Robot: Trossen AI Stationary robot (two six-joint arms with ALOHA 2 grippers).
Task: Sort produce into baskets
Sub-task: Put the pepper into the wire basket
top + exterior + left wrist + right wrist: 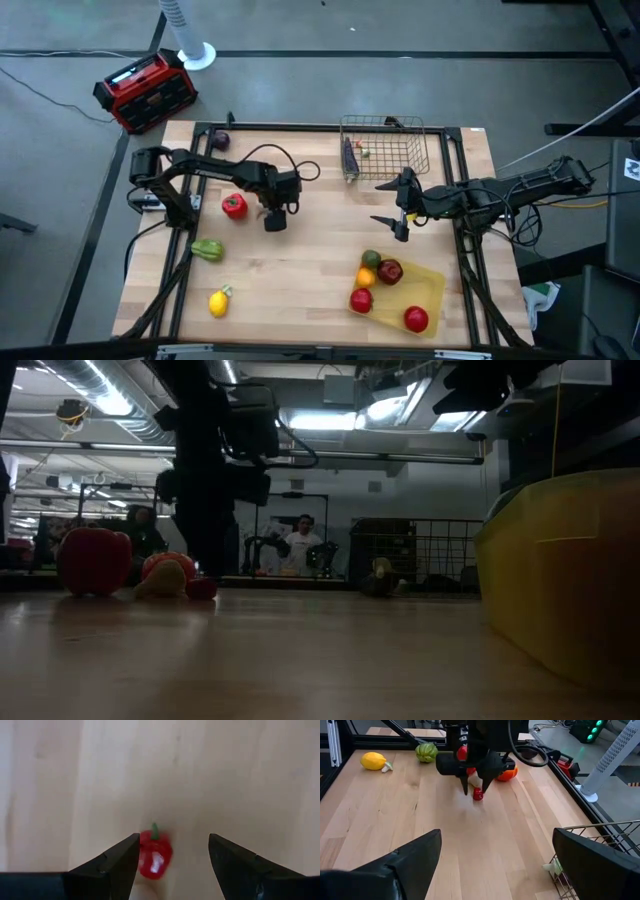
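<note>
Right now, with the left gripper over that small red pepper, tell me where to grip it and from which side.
Grip the small red pepper across its round body, coming straight down from above. It lies on the table with its green stem pointing along the wood, so the body's sides are free. The left gripper hangs open over it, one finger close beside the body; centring first looks wise.

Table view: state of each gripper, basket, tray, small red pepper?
Left gripper: open, above the small red pepper.
Right gripper: open, empty, beside the wire basket.
Wire basket: upright, a few items inside.
Yellow tray: flat, holding five fruits.
Small red pepper: on the table, ungripped.
</note>
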